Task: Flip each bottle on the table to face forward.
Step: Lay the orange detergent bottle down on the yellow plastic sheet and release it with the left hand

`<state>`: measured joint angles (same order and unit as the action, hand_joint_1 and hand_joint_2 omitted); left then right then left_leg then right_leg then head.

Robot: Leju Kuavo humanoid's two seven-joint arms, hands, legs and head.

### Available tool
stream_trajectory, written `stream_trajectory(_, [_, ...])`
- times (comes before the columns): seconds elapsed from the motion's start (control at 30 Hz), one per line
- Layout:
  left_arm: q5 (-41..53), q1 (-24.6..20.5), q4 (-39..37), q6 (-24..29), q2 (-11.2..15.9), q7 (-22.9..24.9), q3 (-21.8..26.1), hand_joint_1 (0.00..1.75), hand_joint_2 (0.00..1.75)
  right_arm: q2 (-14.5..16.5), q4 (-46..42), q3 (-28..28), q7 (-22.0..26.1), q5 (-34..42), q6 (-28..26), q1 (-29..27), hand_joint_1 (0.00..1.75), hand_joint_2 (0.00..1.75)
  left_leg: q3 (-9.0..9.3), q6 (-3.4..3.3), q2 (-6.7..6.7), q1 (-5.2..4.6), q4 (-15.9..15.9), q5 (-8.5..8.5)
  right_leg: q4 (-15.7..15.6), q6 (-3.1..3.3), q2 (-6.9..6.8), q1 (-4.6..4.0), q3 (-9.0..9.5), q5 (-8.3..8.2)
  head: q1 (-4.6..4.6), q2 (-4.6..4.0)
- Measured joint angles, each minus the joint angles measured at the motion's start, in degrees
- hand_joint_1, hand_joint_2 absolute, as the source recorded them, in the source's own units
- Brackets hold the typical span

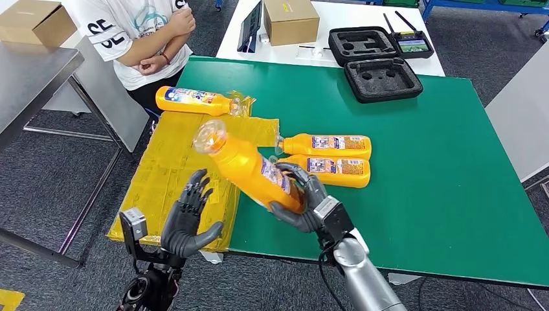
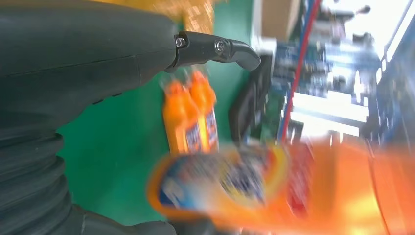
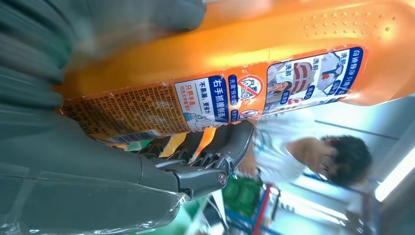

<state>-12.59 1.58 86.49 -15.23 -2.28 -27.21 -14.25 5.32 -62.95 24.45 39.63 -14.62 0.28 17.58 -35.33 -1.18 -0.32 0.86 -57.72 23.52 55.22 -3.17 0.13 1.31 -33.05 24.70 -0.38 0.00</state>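
Right robot hand (image 1: 303,201), bottle (image 1: 249,165) cap-up, tilted

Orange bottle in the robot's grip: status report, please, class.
Right hand grips raised orange bottle. Left hand open beside it. Three bottles lying flat. Nothing in the way.

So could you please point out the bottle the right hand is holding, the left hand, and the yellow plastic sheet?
held orange bottle (image 1: 249,170), head view, bare orange body.
left hand (image 1: 188,220), head view, palm.
yellow plastic sheet (image 1: 169,170), head view, bare middle area.

Grey carpet floor (image 1: 58,188); white table (image 1: 336,19) behind green table (image 1: 453,168).
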Motion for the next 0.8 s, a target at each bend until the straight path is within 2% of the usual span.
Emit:
stream_trajectory(0.37, [-0.6,-4.1,-1.1,-2.5,1.4,1.6,-5.1,0.00,1.75,3.1,5.0,2.4,0.2,-0.8,3.1,-0.5,1.75,1.75,-0.01,0.00,0.00,0.00,0.0,0.00,0.0,0.00,0.00,0.03,0.00,0.00,0.02,0.00])
stream_trajectory(0.57, [-2.1,-8.3,-4.8,-3.2,1.5,2.5,-6.5,0.00,1.75,5.1,7.0,4.6,0.2,-2.1,3.2,-0.7,1.75,1.75,0.00,0.04,-0.01,0.00,0.0,-0.03,0.0,0.00,0.00,0.01,-0.01,0.00,0.01,0.00])
stream_trajectory(0.8, [-3.2,-11.2,-10.5,-2.5,1.8,2.9,-8.0,0.00,1.75,5.2,7.5,5.4,-1.0,-3.4,3.4,-1.1,1.75,1.75,-0.01,0.05,0.00,0.00,0.0,-0.04,0.0,0.00,0.01,0.03,-0.02,0.00,0.02,0.00])
